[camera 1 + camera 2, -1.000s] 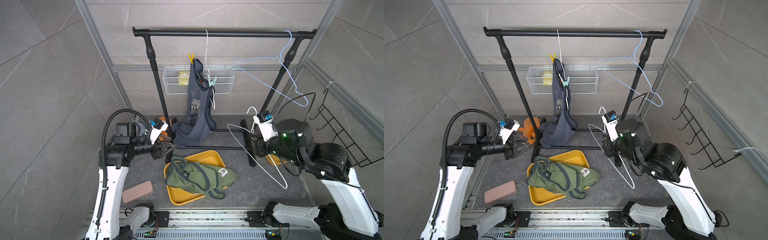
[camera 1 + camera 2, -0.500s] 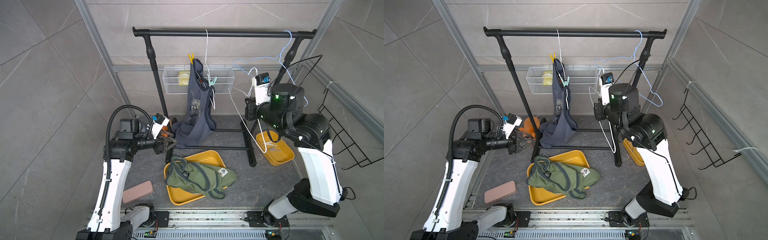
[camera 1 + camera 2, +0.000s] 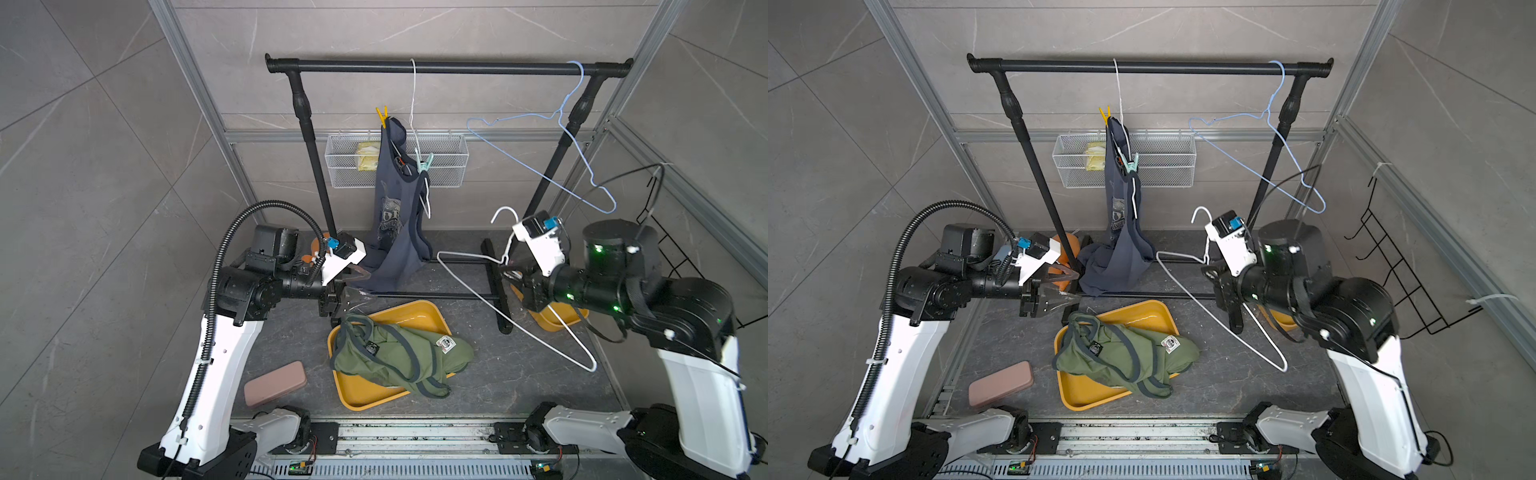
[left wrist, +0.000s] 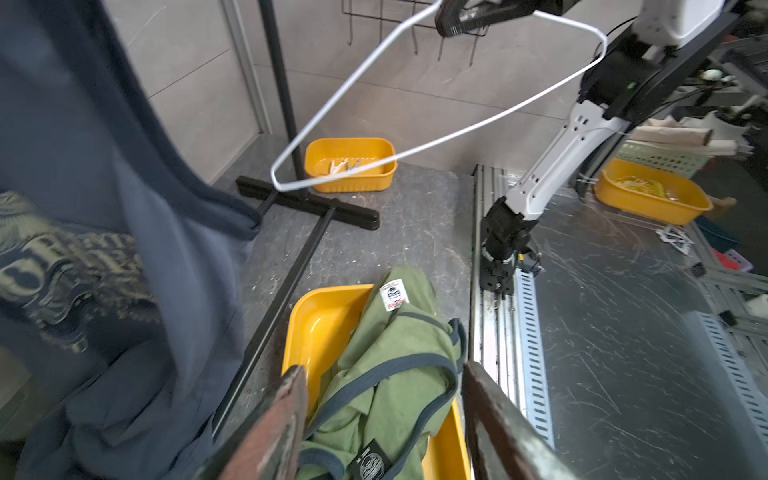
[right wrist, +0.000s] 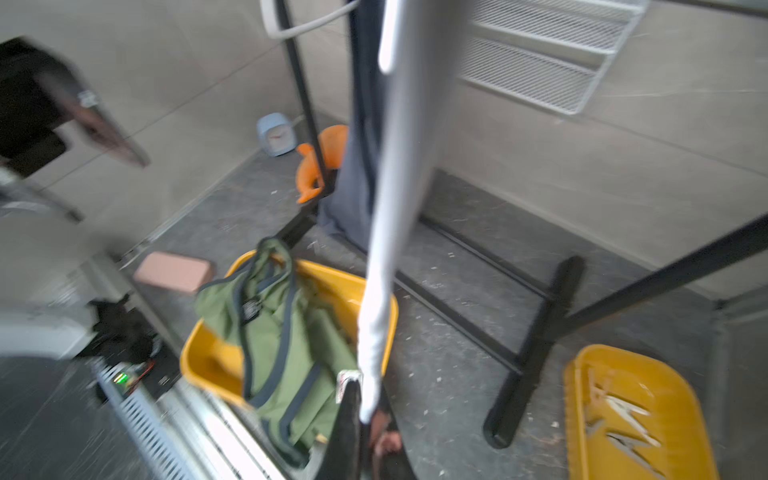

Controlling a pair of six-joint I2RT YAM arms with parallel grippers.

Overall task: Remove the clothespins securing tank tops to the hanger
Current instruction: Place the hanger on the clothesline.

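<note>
- rail [image 3: 449, 66]: spanning the back of the cell, in both top views.
- blue top [image 3: 395, 232]: hanging from a steeply tilted hanger [image 3: 412, 104] on the rail, its hem pooling on the floor.
- yellow pin [image 3: 382, 116]: clamping the top at the hanger's upper end.
- mint pin [image 3: 424, 163]: clamping it at the lower end.
- olive tops [image 3: 395, 353]: lying bunched in the tray [image 3: 361, 395], no pins showing on them.
- white pins [image 4: 345, 166]: lying loose in the bin [image 4: 349, 183] by the rail's foot.
- left gripper [image 4: 384, 374]: hovering over the tray near the blue top's hem, jaws standing apart, nothing between them.
- right gripper [image 5: 368, 409]: clenching the wire of a bare hanger [image 5: 388, 187], holding it off the floor beside the bin.
</note>
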